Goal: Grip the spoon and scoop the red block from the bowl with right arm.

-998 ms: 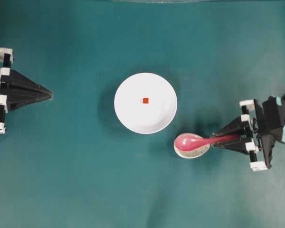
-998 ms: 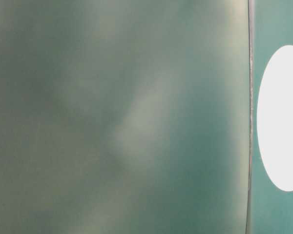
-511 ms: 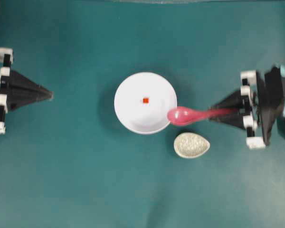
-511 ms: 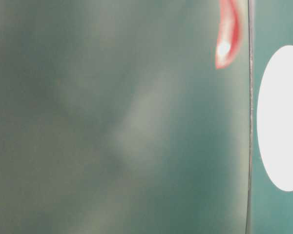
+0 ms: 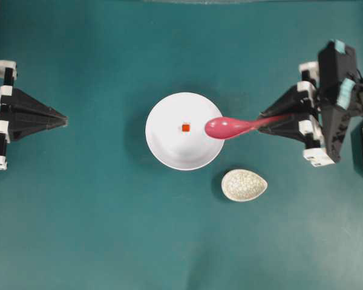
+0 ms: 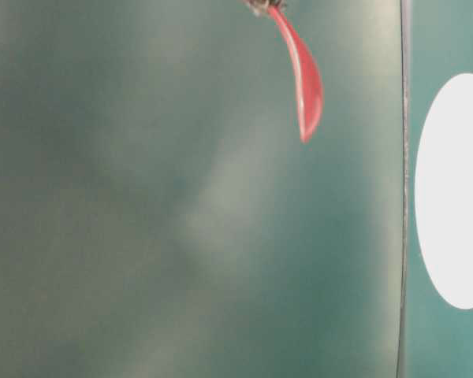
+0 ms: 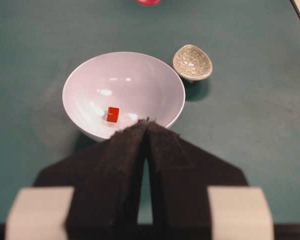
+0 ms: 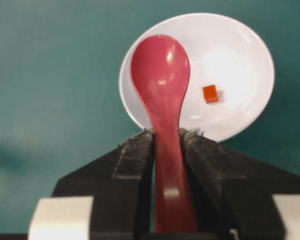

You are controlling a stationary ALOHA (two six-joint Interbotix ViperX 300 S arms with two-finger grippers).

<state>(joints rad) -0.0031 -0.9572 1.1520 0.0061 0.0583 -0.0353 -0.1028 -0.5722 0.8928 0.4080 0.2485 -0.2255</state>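
Overhead view shows the right gripper (image 5: 267, 119) pinching the spoon (image 5: 227, 127) by its handle, scoop seemingly above the bowl (image 5: 169, 151) rim, so lower it beside the red block (image 5: 186, 127) and slide under.

1. A teal table (image 5: 109, 229) carries everything.
2. The white bowl (image 5: 169, 148) rests near its centre.
3. A speckled egg-shaped dish (image 5: 244, 185) lies just beside the bowl, apart.

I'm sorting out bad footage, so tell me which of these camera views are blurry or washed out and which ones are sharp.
Table-level view: mostly a soft, defocused teal haze, the bowl blown out white, only the spoon readable. Overhead: sharp, evenly lit. Left wrist view: crisp, small glare spots inside the bowl. Right wrist view: sharp, highlights on the spoon's scoop, the red block clear.
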